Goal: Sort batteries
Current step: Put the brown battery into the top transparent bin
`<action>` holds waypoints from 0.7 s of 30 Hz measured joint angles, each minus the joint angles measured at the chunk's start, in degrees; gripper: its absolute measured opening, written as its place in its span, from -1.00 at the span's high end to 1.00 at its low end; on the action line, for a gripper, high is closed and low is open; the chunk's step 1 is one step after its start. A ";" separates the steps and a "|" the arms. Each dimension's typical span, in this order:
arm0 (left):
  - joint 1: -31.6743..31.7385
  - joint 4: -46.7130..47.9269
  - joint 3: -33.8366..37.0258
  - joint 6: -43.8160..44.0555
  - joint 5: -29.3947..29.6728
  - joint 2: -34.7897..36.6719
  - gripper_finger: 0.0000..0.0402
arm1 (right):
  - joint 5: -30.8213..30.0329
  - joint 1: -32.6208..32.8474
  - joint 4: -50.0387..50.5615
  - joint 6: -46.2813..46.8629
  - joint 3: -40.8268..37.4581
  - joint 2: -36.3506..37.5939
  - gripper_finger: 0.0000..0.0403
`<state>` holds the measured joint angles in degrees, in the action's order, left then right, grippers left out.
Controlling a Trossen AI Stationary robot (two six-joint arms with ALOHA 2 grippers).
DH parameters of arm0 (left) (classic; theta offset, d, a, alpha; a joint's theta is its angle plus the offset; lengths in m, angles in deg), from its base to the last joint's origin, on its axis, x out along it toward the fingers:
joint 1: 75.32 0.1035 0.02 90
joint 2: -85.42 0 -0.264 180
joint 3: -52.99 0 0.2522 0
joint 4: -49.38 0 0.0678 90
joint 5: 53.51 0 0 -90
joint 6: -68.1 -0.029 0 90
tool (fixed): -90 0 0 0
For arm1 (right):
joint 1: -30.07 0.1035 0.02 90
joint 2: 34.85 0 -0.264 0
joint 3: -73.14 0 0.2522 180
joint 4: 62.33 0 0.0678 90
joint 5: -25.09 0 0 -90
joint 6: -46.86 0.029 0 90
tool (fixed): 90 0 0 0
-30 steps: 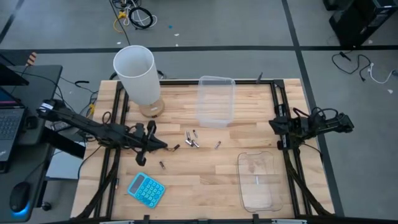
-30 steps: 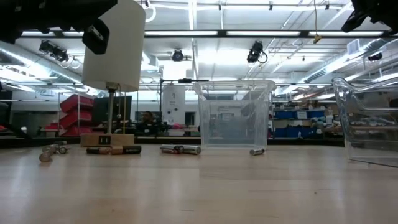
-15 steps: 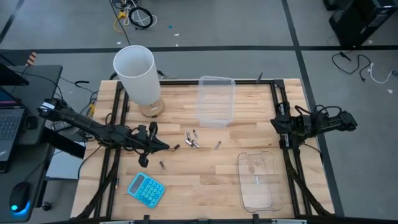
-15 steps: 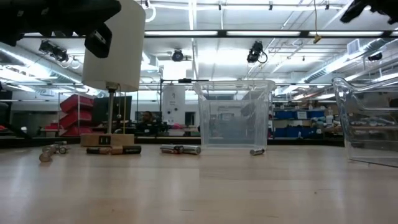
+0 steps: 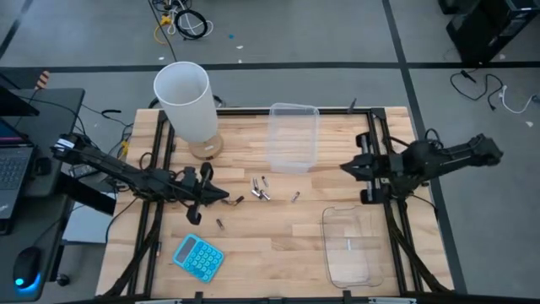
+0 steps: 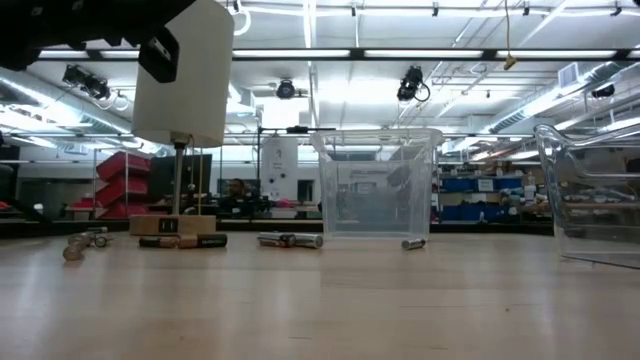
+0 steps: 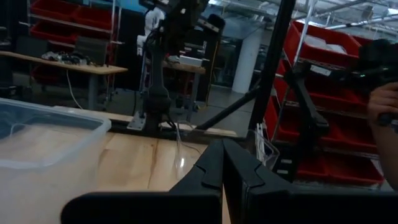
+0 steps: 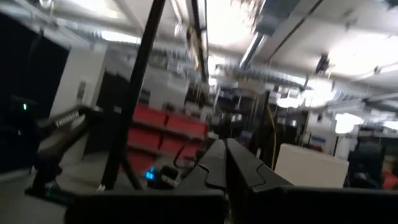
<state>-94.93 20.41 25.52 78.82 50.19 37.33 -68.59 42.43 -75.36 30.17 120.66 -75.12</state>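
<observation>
Several batteries lie loose on the wooden table: a small cluster [image 5: 260,187], one to its right [image 5: 294,197], one nearer the front [image 5: 220,225] and one [image 5: 239,201] just past my left gripper's fingertips. The low view shows them lying on their sides [image 6: 290,240]. My left gripper [image 5: 224,196] hovers left of the cluster, shut and with nothing in it [image 7: 222,163]. My right gripper [image 5: 344,167] is raised over the table's right part, shut, holding nothing [image 8: 224,158].
A clear tub [image 5: 293,135] stands at the back middle and another [image 5: 348,245] at the front right. A white lampshade on a wooden base [image 5: 186,101] stands back left. A blue calculator [image 5: 199,256] lies front left. Bare wood lies between the tubs.
My right gripper has risen and reached in from the table's right edge toward its middle, tipping its fingers upward; it has left the top of the low view. The batteries lie as before.
</observation>
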 joint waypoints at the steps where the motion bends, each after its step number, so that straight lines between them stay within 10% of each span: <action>1: 0.00 -0.09 0.00 0.00 0.05 0.24 0.99 | -0.60 0.00 2.23 0.00 2.45 -1.78 1.00; 21: 0.00 1.33 0.00 -0.72 0.08 16.05 0.99 | -10.84 2.57 28.85 0.00 36.12 -30.87 1.00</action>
<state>-94.93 21.73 25.52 78.10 50.27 53.38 -79.43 45.00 -46.50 30.17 156.78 -105.99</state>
